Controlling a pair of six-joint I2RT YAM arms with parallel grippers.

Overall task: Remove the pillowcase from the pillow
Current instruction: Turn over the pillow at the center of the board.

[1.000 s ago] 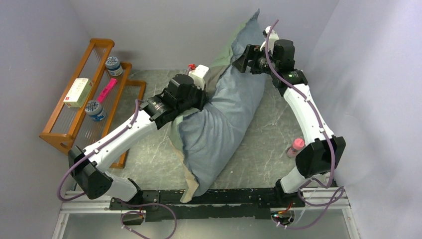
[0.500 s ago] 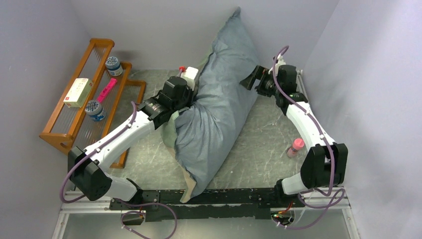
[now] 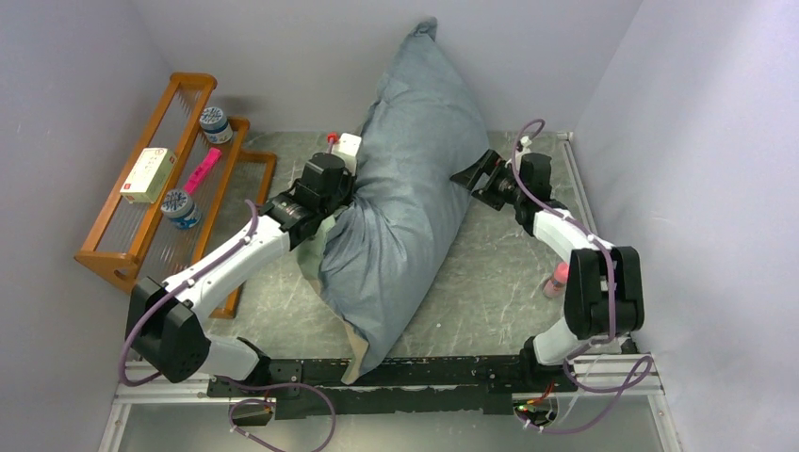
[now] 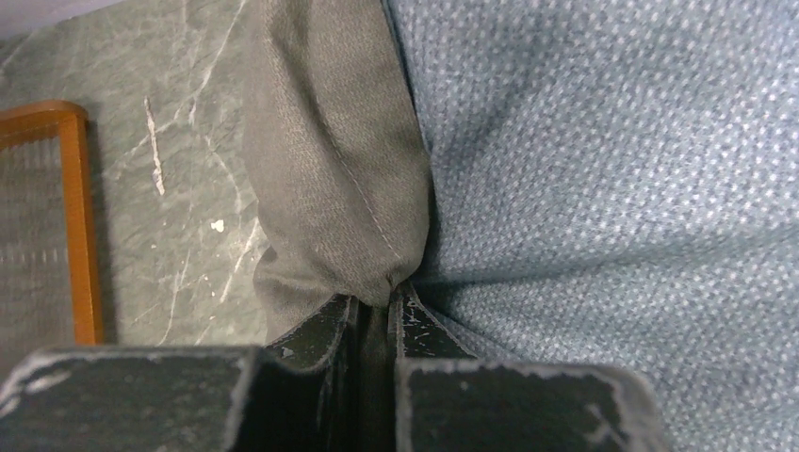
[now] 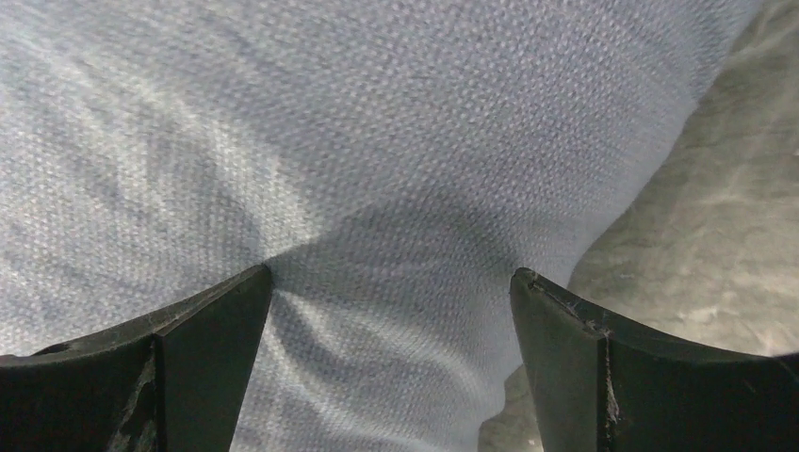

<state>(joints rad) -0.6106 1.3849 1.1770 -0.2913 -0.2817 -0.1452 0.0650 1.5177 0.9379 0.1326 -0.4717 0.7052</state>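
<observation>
The pillowcase, plain grey-blue face up, lies long and plump across the table, its far corner raised against the back wall. The white pillow is hidden inside it. My left gripper is at its left edge, shut on the pillowcase seam where an olive-grey panel meets the grey-blue cloth. My right gripper is open at the right side, its fingers spread wide with grey-blue cloth right in front of them, holding nothing.
A wooden rack at the left holds two jars, a box and a pink item. A white camera sits behind the left gripper. A pink-capped bottle stands by the right arm. Grey walls close in.
The right gripper moved down and nearer, and now faces the pillowcase's right side, open. The pillowcase's top swung left and upright. The left gripper kept its hold.
</observation>
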